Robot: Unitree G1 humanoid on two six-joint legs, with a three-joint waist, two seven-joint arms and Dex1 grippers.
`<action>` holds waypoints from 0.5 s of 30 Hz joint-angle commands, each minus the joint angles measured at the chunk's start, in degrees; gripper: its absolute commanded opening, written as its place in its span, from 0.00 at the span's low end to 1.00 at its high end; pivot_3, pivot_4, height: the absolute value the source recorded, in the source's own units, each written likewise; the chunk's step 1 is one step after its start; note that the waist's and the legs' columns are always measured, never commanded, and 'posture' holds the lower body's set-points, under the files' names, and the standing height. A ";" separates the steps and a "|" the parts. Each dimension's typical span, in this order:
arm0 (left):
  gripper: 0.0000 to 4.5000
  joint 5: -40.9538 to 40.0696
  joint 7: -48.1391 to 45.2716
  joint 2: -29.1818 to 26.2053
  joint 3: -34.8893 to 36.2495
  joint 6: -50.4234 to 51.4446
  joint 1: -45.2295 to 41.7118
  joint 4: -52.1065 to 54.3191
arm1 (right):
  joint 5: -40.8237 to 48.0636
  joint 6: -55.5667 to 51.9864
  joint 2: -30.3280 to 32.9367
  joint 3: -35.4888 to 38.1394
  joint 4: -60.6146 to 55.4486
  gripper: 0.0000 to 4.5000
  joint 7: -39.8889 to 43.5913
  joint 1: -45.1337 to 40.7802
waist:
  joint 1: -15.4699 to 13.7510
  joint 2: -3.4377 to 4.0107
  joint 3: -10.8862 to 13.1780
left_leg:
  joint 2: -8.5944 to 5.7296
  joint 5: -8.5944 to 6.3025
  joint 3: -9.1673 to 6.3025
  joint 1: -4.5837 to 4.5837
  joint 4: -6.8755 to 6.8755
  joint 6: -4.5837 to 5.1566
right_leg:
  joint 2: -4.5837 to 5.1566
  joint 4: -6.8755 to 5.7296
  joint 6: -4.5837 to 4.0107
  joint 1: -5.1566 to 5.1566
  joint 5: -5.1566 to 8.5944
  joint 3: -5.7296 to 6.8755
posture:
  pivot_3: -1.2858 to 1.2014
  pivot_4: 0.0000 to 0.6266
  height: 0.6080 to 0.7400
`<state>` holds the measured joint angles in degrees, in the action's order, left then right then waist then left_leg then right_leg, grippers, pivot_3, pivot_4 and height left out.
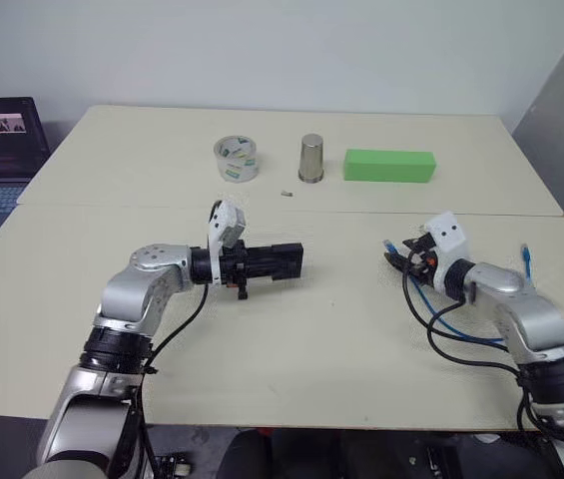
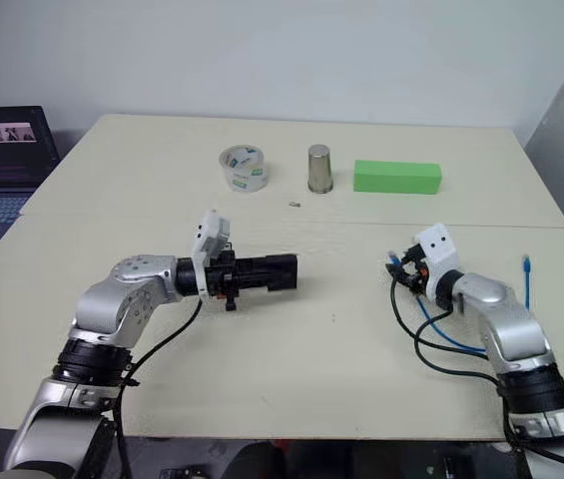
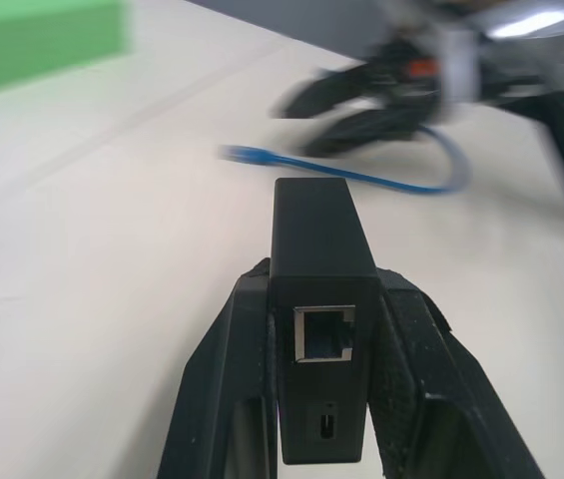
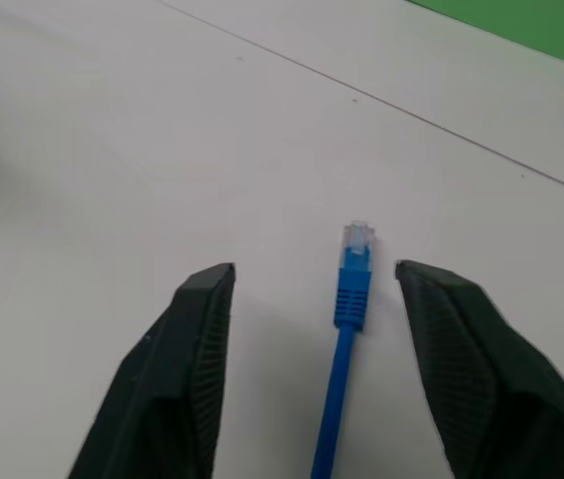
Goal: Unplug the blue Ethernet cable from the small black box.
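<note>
The robot's left hand (image 3: 323, 399) reaches out nearly level over the cream counter (image 1: 341, 339), its two fingers clamped on the sides of the small black box (image 1: 274, 261), which it holds clear of the surface with the open port facing back toward the wrist. To the right of the box and well apart from it, the right hand (image 4: 311, 299) angles slightly downward toward the counter, fingers spread wide with nothing gripped. The blue Ethernet cable (image 4: 346, 339) runs between those parted fingers, its clear plug touching neither of them and unplugged from the box. Beyond the box stand a green block (image 1: 389, 166), a metal cup (image 1: 311, 159) and a tape roll (image 1: 237, 159).
</note>
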<state>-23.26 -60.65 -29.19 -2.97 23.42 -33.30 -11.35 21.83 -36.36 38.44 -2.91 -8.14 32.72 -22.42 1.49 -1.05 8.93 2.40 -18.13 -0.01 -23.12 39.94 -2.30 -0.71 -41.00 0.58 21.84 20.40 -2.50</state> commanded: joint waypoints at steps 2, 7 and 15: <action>0.17 8.35 15.92 4.29 5.01 -17.79 -2.10 -9.20 | 12.35 -4.62 4.48 3.28 -19.66 0.81 10.87 1.39 | -0.05 0.02 0.01 | 0.01 0.00 -0.02 0.00 0.00 0.00 | -0.01 0.01 0.00 0.00 0.00 0.03 | 0.52 0.24 1.00; 0.17 12.93 23.22 6.26 6.45 -30.18 -2.69 -20.37 | 11.14 -5.88 3.81 0.10 -23.01 0.81 10.04 -0.47 | 0.00 -0.03 0.00 | 0.02 -0.01 -0.05 0.06 0.00 0.01 | -0.02 0.00 0.00 -0.07 0.00 0.05 | 0.52 0.24 1.00; 0.41 13.40 25.39 8.27 7.79 -35.25 -3.09 -30.55 | 9.21 -5.74 3.07 -2.32 -22.73 0.82 9.77 -1.50 | -0.09 -0.07 -0.01 | -0.03 0.00 -0.05 0.05 0.02 0.00 | 0.04 0.00 0.00 -0.06 0.00 0.07 | 0.52 0.24 1.00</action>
<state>-9.62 -35.24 -20.97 3.69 -10.27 -35.40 -41.84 31.49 -42.89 41.38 -5.77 -29.17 42.41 -23.48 1.40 -1.11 8.92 2.37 -18.13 -0.05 -23.07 39.96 -2.30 -0.67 -41.00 0.58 21.78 20.40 -2.43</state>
